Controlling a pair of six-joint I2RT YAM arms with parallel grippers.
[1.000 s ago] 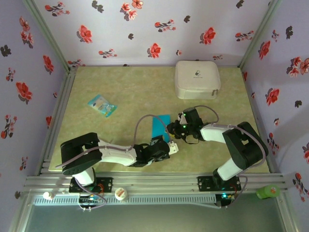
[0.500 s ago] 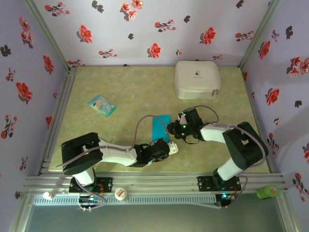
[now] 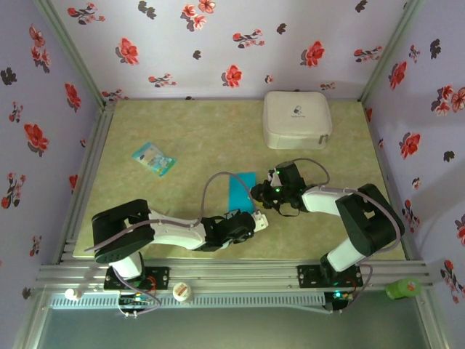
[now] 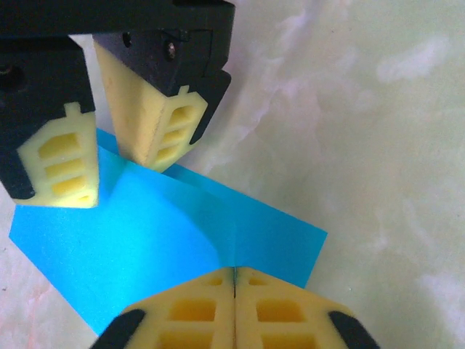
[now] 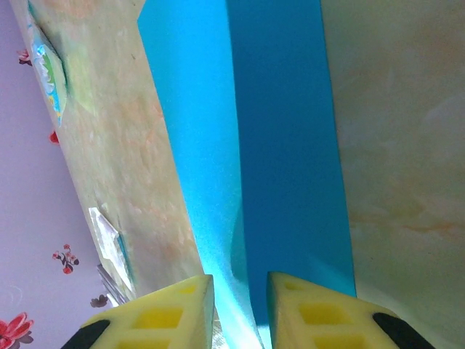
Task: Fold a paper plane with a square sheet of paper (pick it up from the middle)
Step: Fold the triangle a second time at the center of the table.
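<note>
Top view, sheet of paper (image 3: 240,187): a narrow blue strip lying near the middle of the table (image 3: 182,138), well apart from the white case (image 3: 296,118) and the packet (image 3: 153,158).
Top view, grippers: the left gripper (image 3: 251,218) is at the strip's near end, and the right gripper (image 3: 260,195) is at its right edge.
Left wrist, left gripper (image 4: 234,291): pads pressed together, seemingly pinching the near edge, where a shaded ridge runs into their seam.
Left wrist, right gripper (image 4: 112,178): jaws slightly apart, both tips down on the far part of the sheet.
Right wrist, right gripper (image 5: 240,291): a narrow gap, with the line between the lighter and darker layers running into it.
Step, by my judgement: setting a lengthwise fold.
Doing it well: hold the pinch firm and lift little. Let the right tips pin the layers so the edges stay matched. A slip would likely skew the crease.
</note>
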